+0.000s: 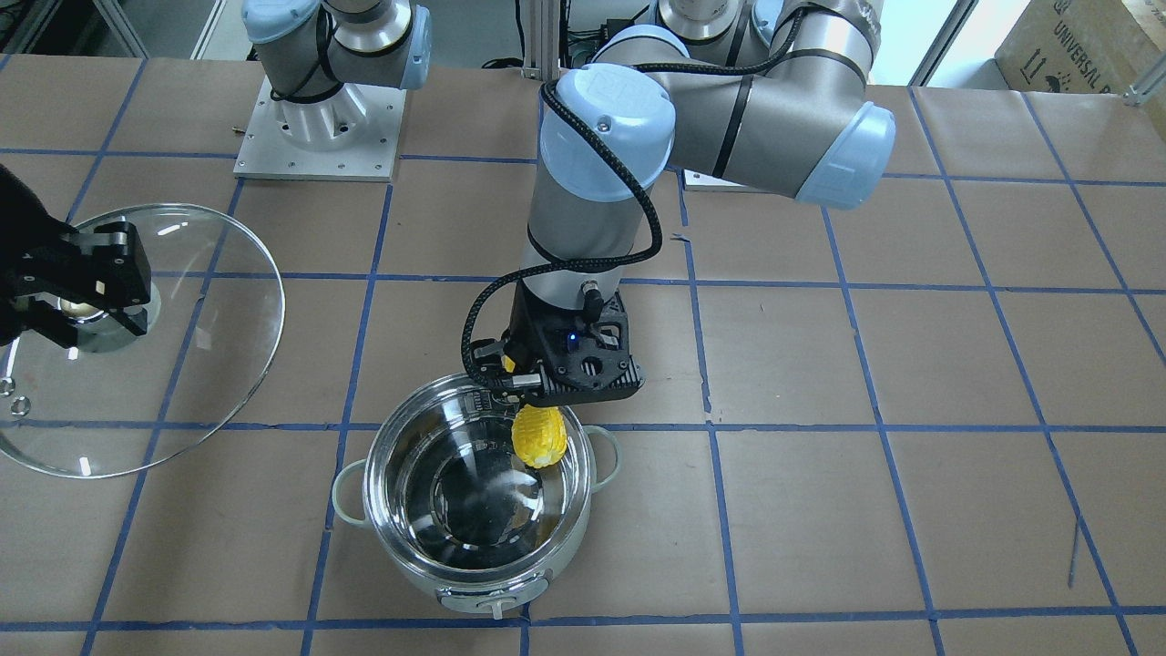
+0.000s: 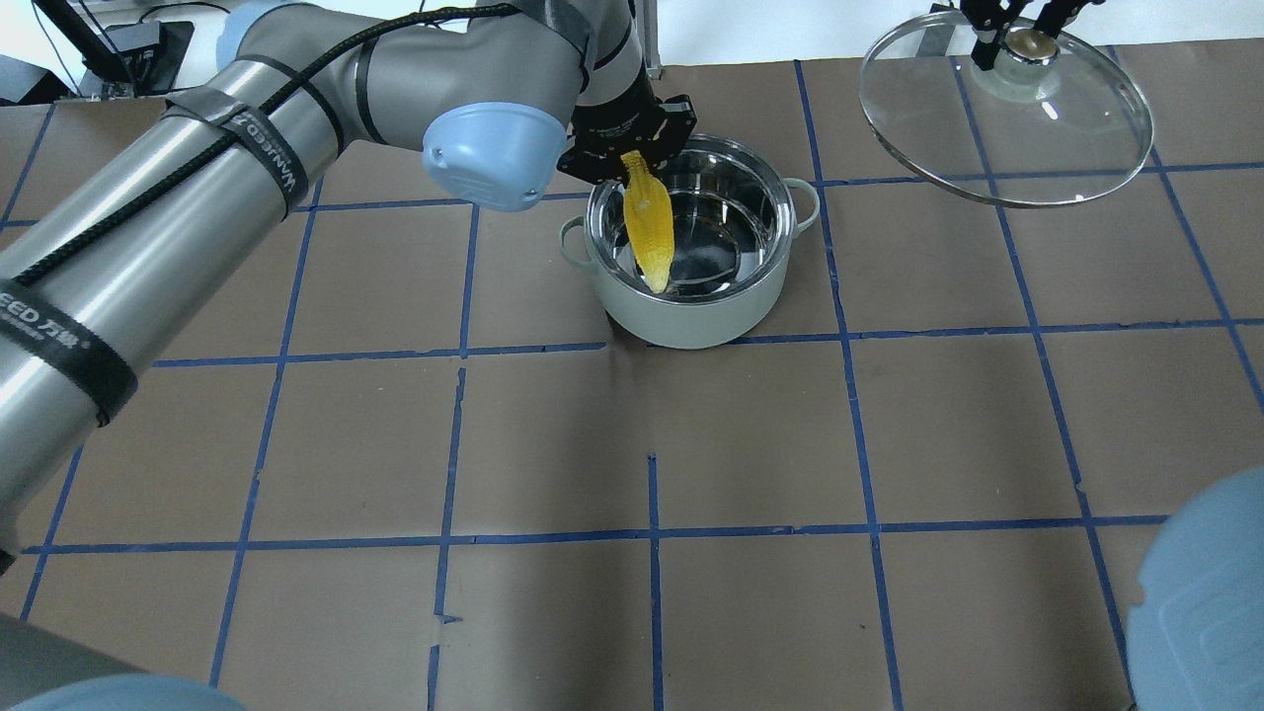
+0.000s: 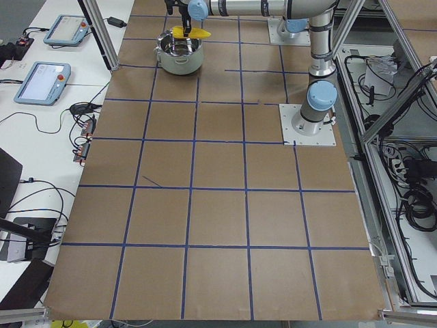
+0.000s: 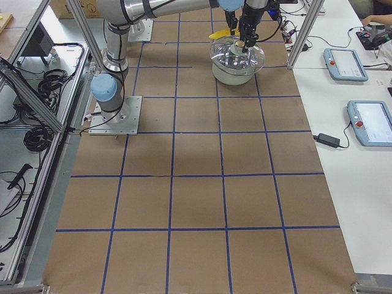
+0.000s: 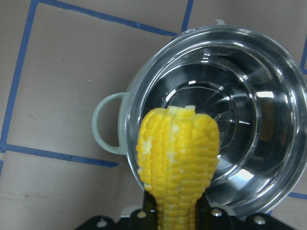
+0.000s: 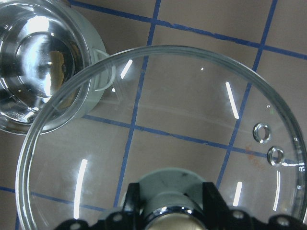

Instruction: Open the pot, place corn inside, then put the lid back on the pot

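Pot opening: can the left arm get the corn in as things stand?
Probably yes: the pot is open, the corn in the left gripper hangs over its rim, and the right gripper holds the lid aside.

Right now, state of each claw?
Left claw: shut on the corn, over the open pot.
Right claw: shut on the lid, off to the side.

Cardboard box, far corner of the front-facing view: printed "UNIVERSAL R", with the rest cut off by the frame edge.

Left arm, overhead view: the upper black strap carries white lettering "WANEED". The lower black strap shows "EED" followed by Chinese characters, and its start is hidden.

Text on the handheld screens in the side views is too small to read.
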You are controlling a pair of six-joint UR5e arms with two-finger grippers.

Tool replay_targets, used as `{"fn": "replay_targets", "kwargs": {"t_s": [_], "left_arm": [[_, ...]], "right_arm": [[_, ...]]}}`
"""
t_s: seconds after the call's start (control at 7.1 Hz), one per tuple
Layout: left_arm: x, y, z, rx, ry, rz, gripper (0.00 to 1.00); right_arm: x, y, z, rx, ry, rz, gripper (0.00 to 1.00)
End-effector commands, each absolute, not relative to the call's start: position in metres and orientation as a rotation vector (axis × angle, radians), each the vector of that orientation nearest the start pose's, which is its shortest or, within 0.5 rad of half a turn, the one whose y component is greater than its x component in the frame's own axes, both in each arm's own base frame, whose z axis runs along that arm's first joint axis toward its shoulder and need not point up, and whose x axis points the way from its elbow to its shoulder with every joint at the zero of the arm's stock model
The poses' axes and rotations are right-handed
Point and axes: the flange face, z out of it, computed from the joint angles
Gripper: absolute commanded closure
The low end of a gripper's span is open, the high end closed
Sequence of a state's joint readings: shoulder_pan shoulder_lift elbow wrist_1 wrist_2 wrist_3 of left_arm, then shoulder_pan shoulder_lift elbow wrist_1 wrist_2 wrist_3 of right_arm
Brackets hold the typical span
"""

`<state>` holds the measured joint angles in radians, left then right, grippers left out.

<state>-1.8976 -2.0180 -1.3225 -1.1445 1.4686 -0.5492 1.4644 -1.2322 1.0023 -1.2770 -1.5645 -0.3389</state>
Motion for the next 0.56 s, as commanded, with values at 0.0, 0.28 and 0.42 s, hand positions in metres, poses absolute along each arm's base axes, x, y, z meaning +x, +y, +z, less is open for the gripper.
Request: {"fn": "replay_targets", "kwargs": {"t_s": [0.0, 0.28, 0.42], "left_arm": [[-0.376, -0.619, 0.397, -0.327, 3.32, -0.283, 0.88], [-0.386, -0.616, 0.384, -0.351, 3.32, -0.243, 0.0], [-0.386, -0.615, 0.384, -0.351, 3.319, -0.24, 0.0]], "right_arm": [[0.074, -0.597, 0.56, -0.347, 3.09, 0.068, 0.66], [0.079, -0.564, 0.554, -0.344, 3.072, 0.042, 0.66], [0.081, -0.55, 0.55, -0.351, 3.081, -0.013, 0.66]]}}
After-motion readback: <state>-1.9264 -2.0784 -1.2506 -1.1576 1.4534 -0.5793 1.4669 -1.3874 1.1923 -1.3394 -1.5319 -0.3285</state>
